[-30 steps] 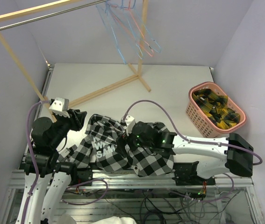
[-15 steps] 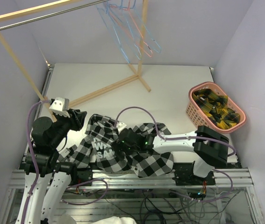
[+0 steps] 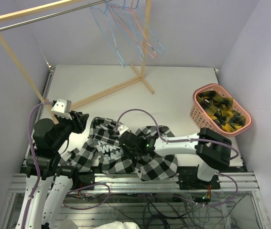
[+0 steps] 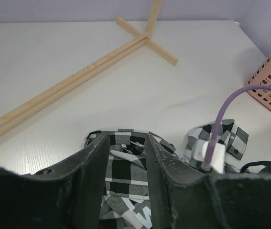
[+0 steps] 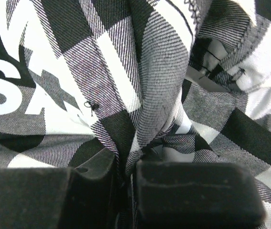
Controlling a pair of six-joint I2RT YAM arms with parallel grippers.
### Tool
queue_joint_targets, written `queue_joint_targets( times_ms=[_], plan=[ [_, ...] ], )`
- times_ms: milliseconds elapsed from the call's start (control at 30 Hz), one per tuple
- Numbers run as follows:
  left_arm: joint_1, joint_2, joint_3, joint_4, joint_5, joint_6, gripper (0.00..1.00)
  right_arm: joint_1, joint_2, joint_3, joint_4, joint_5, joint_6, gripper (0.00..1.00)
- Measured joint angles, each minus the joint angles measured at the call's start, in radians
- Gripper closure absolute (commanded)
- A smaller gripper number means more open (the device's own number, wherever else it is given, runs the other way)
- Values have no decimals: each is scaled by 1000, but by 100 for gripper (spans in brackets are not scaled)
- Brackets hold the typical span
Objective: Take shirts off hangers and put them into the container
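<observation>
Beside the right tool (image 5: 125, 177), the pinched shirt (image 5: 140, 95) reads "SA".

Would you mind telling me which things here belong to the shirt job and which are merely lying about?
Job in hand:
- checked shirt, a fold pinched in the right gripper
- wire hangers, bare on the rack
- pink basket

Lying about:
- wooden rack
- purple cable

The right gripper (image 5: 125, 164) has come down onto the checked shirt (image 5: 54, 119). Its jaws, wide before, are now pinched on a fold.
</observation>
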Motion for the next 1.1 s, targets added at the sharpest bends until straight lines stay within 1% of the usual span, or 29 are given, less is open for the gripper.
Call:
queue_joint_targets(
  times_ms=[67,167,267,367,433,500,633,767,800,967,1100],
  plan=[
    [0,1,-2,0,0,0,53,-4,-40,-11,-23,18,0,100],
    [0,1,-4,-1,0,0,53,-47,-199,-40,-99,42,-1,100],
    [0,2,-5,0,0,0,53,-163,-409,-40,-151,48,-8,100],
    [0,4,-5,0,0,0,53,-315,-611,-4,-221,77,-23,100],
    [0,5,-5,0,0,0,53,-386,-687,55,-283,117,-36,100],
    [0,8,-5,0,0,0,54,-446,-727,156,-360,168,-58,100],
    [0,17,-5,0,0,0,54,-515,-717,351,-483,274,-98,100],
    [-1,20,-5,0,0,-1,53,-569,-645,520,-577,361,-142,100],
    [-1,20,-5,0,0,-1,53,-599,-613,576,-603,380,-155,100],
    [-2,19,-6,0,0,-3,53,-761,-514,753,-681,377,-205,100],
    [-5,19,-8,0,0,-4,54,-900,-405,943,-732,349,-245,100]
  ],
)
